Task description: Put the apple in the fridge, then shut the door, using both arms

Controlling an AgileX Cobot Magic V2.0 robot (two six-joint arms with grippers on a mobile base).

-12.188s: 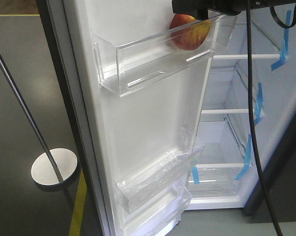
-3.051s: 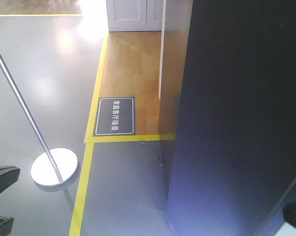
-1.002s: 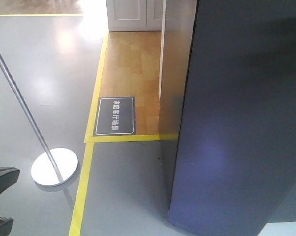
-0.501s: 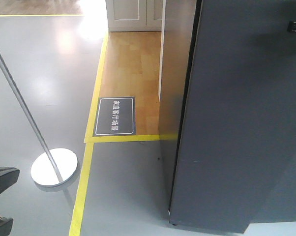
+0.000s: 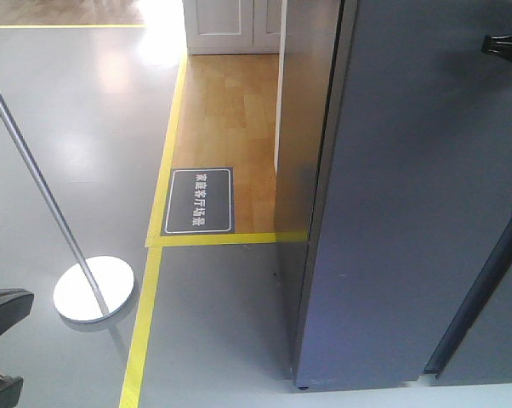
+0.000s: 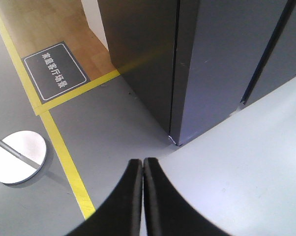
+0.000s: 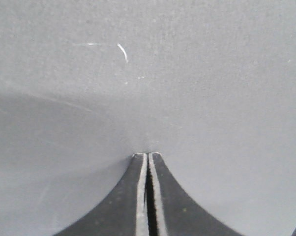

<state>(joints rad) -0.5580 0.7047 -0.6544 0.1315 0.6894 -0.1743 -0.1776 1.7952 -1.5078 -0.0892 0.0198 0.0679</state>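
Front view: you see the door [image 5: 401,212] flush against the fridge [image 5: 303,127], its dark grey outside facing you; the apple is hidden.

Left wrist view: your left gripper [image 6: 142,164] hangs over the floor [image 6: 113,132], fingers pressed together, empty.

Right wrist view: your right gripper [image 7: 147,156] meets the door [image 7: 148,73] tips-first, fingers pressed together.

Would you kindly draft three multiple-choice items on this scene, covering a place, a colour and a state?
1. Where does the round stand base sit?
A. left of the yellow floor line
B. on the wooden floor
C. against the fridge

2. What colour is the door outside?
A. white
B. dark grey
C. red

3. How do the right gripper fingers stand?
A. wide open
B. shut on an apple
C. shut, tips at the door

Answers:
1 A, the base lies on grey floor left of the line.
2 B, the panel is flat dark grey.
3 C, the right wrist view shows them pressed together, holding nothing.
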